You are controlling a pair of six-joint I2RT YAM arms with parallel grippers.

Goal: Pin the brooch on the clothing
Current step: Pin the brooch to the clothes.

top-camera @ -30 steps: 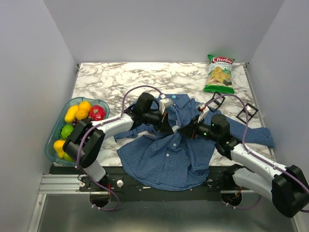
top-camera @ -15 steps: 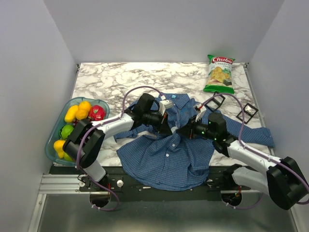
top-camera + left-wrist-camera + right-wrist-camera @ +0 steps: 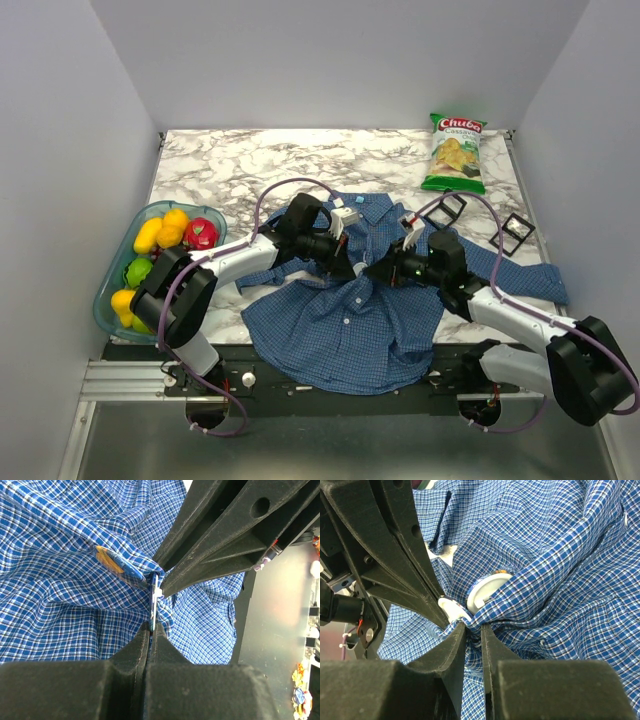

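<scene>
In the middle of the top view, where both arms meet over the chest of the shirt (image 3: 340, 330), the right arm has moved only slightly during the last second. Its hand now sits right against the left one. The right hand (image 3: 473, 630) has also narrowed a little and is pinched on a raised fold of the checked cloth. The left hand (image 3: 151, 630) has not changed: it is clenched tight on a thin edge that appears to belong to the brooch (image 3: 120, 564). The brooch's blue and orange face lies tilted against the cloth in the upper centre of the left wrist view. In the right wrist view its round white back shows at mid-frame, just above the pinched fold and partly tucked under fabric. With cloth and brooch now brought together, the pinning step looks under way. Whether the pin has pierced the fold cannot be told.
</scene>
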